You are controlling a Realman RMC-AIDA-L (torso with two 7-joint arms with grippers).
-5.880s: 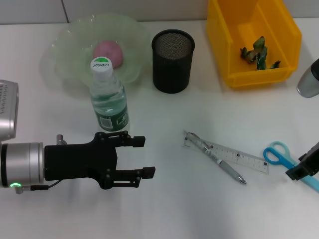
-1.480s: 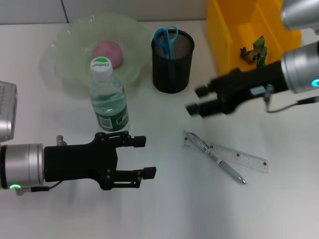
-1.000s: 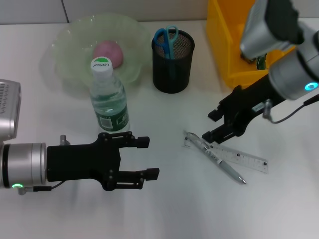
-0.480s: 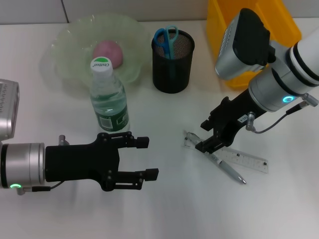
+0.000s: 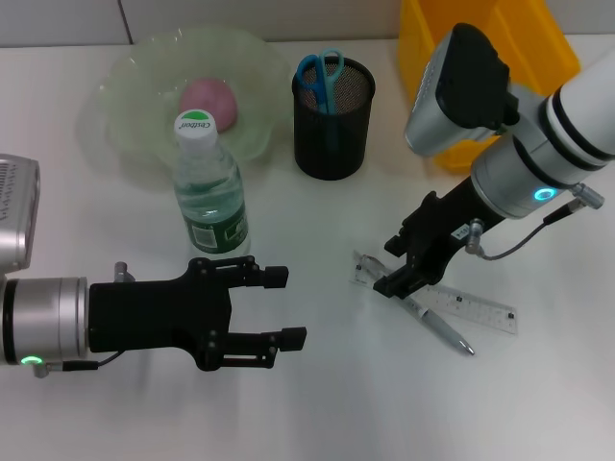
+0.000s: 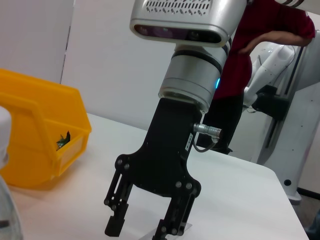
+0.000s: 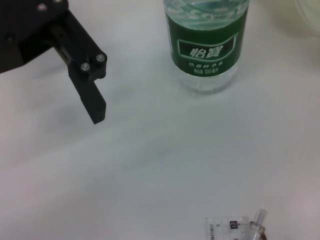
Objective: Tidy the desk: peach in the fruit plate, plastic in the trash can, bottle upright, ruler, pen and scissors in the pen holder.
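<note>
My right gripper is open just above the table, its fingers straddling the far end of the pen and the clear ruler. The left wrist view shows that same gripper spread open. The blue scissors stand in the black mesh pen holder. A pink peach lies in the green fruit plate. The bottle is upright. My left gripper hovers open in front of it. The green plastic lies in the yellow trash can.
The yellow trash can sits at the back right, partly covered by my right arm. In the right wrist view the bottle, a finger of the left gripper and the ruler's end appear. A person stands beyond the table.
The scissors went from the table at the right into the pen holder. My right gripper then swung down from the holder to the pen and ruler's end. The left arm barely moved.
</note>
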